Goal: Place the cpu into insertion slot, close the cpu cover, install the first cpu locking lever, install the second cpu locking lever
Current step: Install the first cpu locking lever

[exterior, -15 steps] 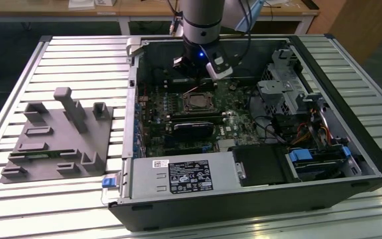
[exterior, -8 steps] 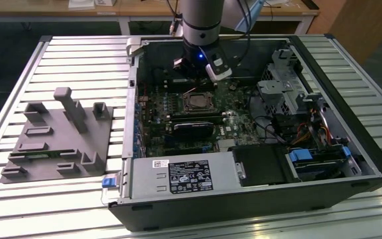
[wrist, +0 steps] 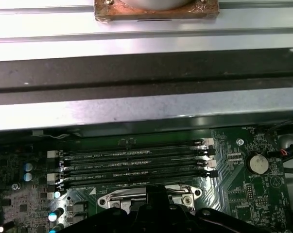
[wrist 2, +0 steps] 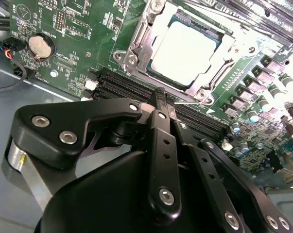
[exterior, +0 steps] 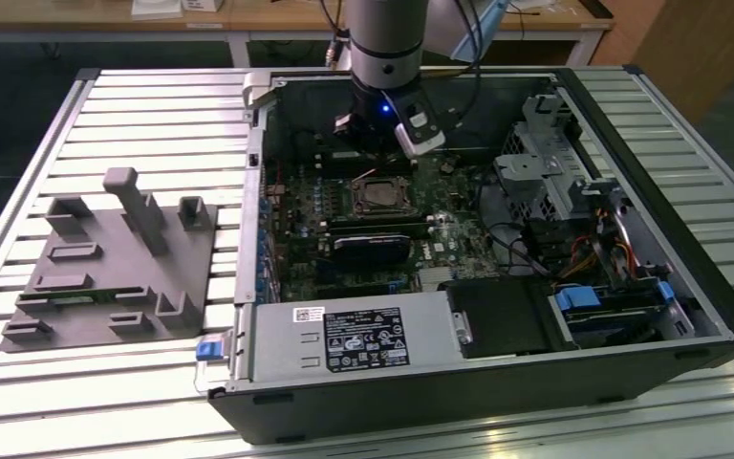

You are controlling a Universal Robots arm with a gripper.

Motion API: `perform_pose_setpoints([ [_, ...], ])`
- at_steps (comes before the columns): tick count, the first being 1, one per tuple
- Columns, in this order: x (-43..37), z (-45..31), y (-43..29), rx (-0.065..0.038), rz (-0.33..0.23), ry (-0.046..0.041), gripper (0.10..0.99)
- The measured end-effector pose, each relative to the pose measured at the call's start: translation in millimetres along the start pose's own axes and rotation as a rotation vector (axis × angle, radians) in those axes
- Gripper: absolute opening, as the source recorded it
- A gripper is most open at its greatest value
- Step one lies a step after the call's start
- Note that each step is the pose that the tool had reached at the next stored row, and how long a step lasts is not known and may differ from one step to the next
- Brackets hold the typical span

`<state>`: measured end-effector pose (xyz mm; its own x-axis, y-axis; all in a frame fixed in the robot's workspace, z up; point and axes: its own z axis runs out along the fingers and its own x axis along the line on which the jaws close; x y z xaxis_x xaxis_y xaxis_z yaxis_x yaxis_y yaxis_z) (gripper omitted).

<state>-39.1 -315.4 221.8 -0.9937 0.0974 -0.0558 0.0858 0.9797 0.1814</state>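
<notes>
Tool [wrist 2: 161, 94] at the socket, cpu [wrist 2: 185, 51] seated.
Your tool hangs just beside the insertion slot [wrist 2: 184, 87] on the motherboard [wrist 2: 73, 29], its fingers [wrist 2: 161, 126] drawn together with nothing visible between them. The cpu sits in the slot, silvery top up, and the cpu cover [wrist 2: 141, 43] lies down around it — chip showing through the window. In the exterior view the open computer case [exterior: 495, 382] rests on the slatted table [exterior: 112, 105].

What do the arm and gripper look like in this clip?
The silver-grey cylindrical arm has dark cables alongside, a black wrist showing a blue light, and a pale camera module. The matte black linkage gripper has silver screw heads.
</notes>
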Motion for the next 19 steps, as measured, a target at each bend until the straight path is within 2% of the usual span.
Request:
perform_pose_setpoints([
  [5,0.4,0.1,0.3,0.001,0.0,-0.0005,0.106],
  [6,0.6,0.3,1.0,0.001,0.0,-0.0004,0.106],
  [7,1.2,2.2,5.0,0.0,0.0,-0.0011,0.106],
  [8,1.7,5.4,7.7,-0.001,-0.001,-0.0069,0.106],
  [10,1.9,6.8,8.1,0.002,-0.003,-0.0179,0.106],
  [14,2.0,8.9,8.2,0.012,-0.009,-0.0455,0.106],
  [16,2.1,9.7,8.1,0.018,0.003,-0.0517,0.106],
  [19,2.1,11.1,7.8,0.022,0.05,-0.0611,0.106],
])
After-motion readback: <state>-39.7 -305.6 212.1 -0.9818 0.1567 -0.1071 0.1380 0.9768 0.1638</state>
